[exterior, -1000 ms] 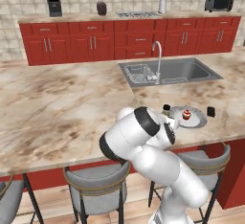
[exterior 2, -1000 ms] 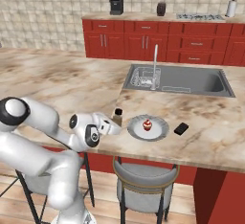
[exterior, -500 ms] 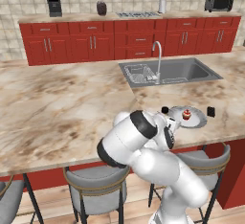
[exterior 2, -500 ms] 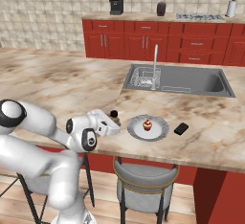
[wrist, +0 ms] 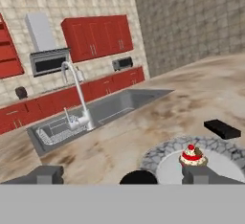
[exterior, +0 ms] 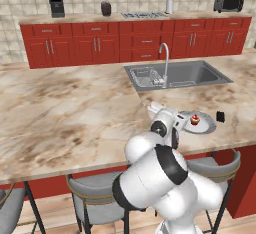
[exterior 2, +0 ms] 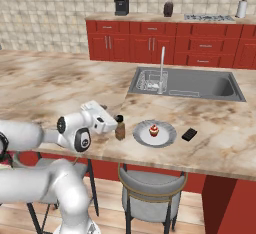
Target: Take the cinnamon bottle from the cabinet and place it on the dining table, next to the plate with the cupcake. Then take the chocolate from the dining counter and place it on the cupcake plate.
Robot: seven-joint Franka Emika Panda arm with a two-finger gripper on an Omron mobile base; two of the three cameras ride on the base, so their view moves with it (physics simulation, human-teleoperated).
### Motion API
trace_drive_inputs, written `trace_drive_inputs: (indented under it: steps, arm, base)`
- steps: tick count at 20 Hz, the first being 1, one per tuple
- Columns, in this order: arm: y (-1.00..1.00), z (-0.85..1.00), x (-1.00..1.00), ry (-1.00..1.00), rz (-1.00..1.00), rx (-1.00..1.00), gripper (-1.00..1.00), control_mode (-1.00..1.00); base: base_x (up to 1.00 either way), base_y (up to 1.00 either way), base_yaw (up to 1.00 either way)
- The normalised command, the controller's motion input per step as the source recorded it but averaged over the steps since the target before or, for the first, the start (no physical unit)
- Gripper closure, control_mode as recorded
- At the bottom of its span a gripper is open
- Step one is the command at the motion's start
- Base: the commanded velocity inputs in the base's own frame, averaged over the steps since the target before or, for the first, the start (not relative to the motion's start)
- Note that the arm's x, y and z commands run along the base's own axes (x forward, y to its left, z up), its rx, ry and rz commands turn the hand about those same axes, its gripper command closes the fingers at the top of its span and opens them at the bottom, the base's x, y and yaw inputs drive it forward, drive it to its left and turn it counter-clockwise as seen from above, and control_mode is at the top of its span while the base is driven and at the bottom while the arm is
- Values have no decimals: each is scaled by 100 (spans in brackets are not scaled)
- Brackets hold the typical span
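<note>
Lighting is flat and even everywhere, typical render look, no obvious lamp or window. The dining table [exterior 2: 60, 85] is bright with no glare spots. Shadows are faint: a soft dark smudge right under the plate [exterior 2: 154, 133], and a darker basin in the sink [exterior 2: 192, 84] behind it. Both base views are a bit soft and pixelly. Hand view is low-res too, blocky edges on the chocolate [wrist: 221, 128] beside the plate, no edge warping.
</note>
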Motion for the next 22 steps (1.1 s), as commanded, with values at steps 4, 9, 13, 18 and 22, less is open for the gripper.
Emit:
trace_drive_inputs:
  steps: [4,9,13,18,22]
  arm:
    - [15,100,-53,4,-11,7,-100,-100]
    - [0,100,-43,15,-15,7,-100,-100]
    - [0,100,-21,27,-8,11,-100,-100]
    - [-24,100,-3,34,-10,13,-100,-100]
    - [-97,26,4,55,-19,2,-100,-100]
  base:
    - [0,0,0]
    - [0,0,0]
    - [0,0,0]
    - [0,0,0]
    - [0,0,0]
